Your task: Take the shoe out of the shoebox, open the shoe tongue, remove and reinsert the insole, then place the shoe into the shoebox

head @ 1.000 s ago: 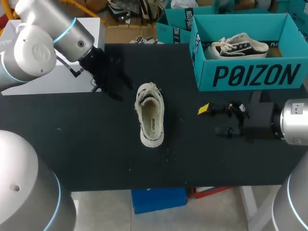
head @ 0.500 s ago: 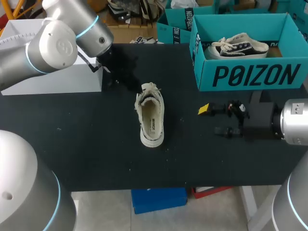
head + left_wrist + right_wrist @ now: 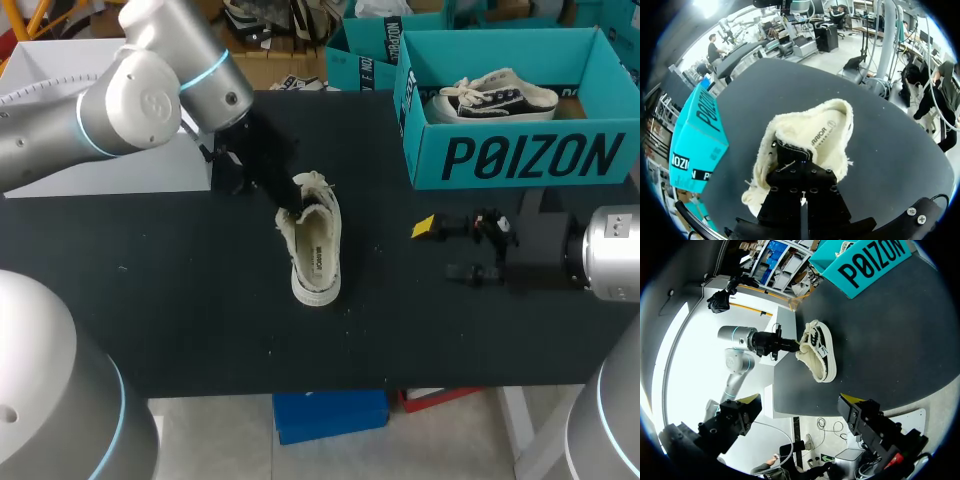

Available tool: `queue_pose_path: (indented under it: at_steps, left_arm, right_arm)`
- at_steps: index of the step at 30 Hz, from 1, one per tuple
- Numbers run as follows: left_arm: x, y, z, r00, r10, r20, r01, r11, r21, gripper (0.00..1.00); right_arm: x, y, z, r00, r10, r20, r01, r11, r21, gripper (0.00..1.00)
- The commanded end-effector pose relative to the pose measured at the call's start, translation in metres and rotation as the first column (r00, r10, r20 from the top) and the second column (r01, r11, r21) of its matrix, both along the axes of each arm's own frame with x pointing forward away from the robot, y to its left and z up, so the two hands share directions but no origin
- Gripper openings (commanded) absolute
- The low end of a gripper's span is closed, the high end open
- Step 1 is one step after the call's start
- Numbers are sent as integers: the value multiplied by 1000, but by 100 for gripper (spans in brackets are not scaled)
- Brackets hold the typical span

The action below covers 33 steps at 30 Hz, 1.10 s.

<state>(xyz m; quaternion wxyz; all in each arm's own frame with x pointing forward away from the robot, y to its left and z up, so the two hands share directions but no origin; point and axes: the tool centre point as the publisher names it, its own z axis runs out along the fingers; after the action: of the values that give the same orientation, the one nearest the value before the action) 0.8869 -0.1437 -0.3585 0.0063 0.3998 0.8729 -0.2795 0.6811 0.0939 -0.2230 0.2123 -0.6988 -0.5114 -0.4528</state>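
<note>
Shows a cream shoe [image 3: 820, 135] on the black table [image 3: 790, 85], far end under the left gripper [image 3: 799, 172], teal shoebox [image 3: 695, 140] beside.

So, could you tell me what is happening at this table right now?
The left arm's tool is at the tongue end of the cream canvas shoe, which lies on the black table outside the teal cardboard shoebox. Whether it grips the tongue is unclear. The right arm's tool is open, apart from the shoe.

A black table [image 3: 180, 300]; a cream shoe [image 3: 315, 258] lies near its middle, lengthwise from near to far; a teal shoebox [image 3: 520, 155] stands far right.
</note>
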Motion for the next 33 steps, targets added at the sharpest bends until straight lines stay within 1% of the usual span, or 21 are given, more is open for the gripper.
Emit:
queue_pose_path:
  at_steps: [1,3,7,9,10,11,14,17,19,22,28,33]
  left_arm:
    - [2,-9,-9,1000,-14,-8,14,1000,8,0]
    - [1,-10,-9,1000,-19,-9,20,1000,10,0]
    - [3,-3,1,1000,-24,5,24,1000,12,0]
    - [3,3,9,999,-46,17,45,999,24,0]
    - [3,8,12,998,-54,25,53,998,35,3]
    - [3,14,16,998,-59,33,57,997,48,4]
    - [8,32,24,998,-46,45,43,997,68,2]
    - [15,40,24,999,-19,47,16,997,72,0]
    - [20,37,22,999,-11,45,9,998,61,0]
    - [25,23,19,999,-21,47,19,999,49,0]
    - [26,-6,14,995,-87,45,86,995,43,0]
    - [28,-17,10,993,-114,43,111,993,49,0]
  right_arm:
    - [0,0,0,1000,0,0,0,1000,1,100]
    - [0,0,0,1000,0,0,0,1000,1,100]
    - [0,0,0,1000,0,0,0,1000,1,100]
    - [0,0,0,1000,0,0,0,1000,1,100]
    - [0,0,0,1000,0,0,0,1000,1,100]
    - [0,0,0,1000,0,0,0,1000,1,100]
    - [0,0,0,1000,0,0,0,1000,1,100]
    - [0,0,0,1000,0,0,0,1000,1,100]
    - [0,0,0,1000,0,0,0,1000,1,100]
    - [0,0,0,1000,0,0,0,1000,1,100]
    - [0,0,0,1000,0,0,0,1000,1,100]
    - [0,0,0,1000,0,0,0,1000,1,100]
